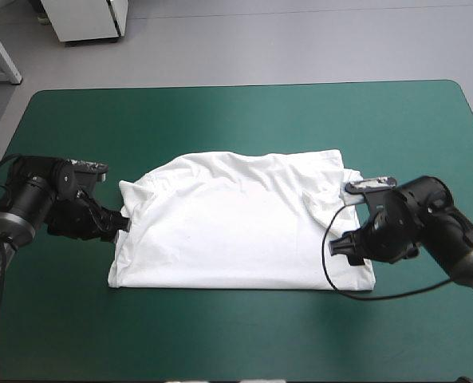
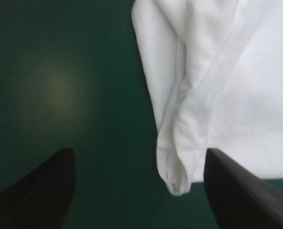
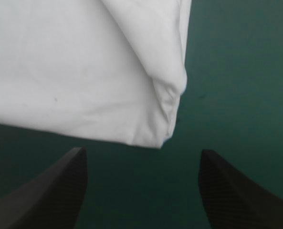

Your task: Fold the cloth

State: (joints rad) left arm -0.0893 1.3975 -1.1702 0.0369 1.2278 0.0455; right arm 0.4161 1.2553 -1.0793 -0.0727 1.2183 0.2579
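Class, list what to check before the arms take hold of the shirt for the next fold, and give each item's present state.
1. Left end effector open: ok.
2. Right end effector open: ok.
3. T-shirt wholly on the table: ok.
4. Shirt edge ahead of each end effector: ok.
5. Cloth smooth: not ok, rumpled near the right end effector.
6. Number of layers at each edge: cannot tell.

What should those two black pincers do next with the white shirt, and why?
Probably ease forward and shut on the T-shirt: the left pincer and right pincer both stand open, each with an edge of it just ahead, not yet gripped.
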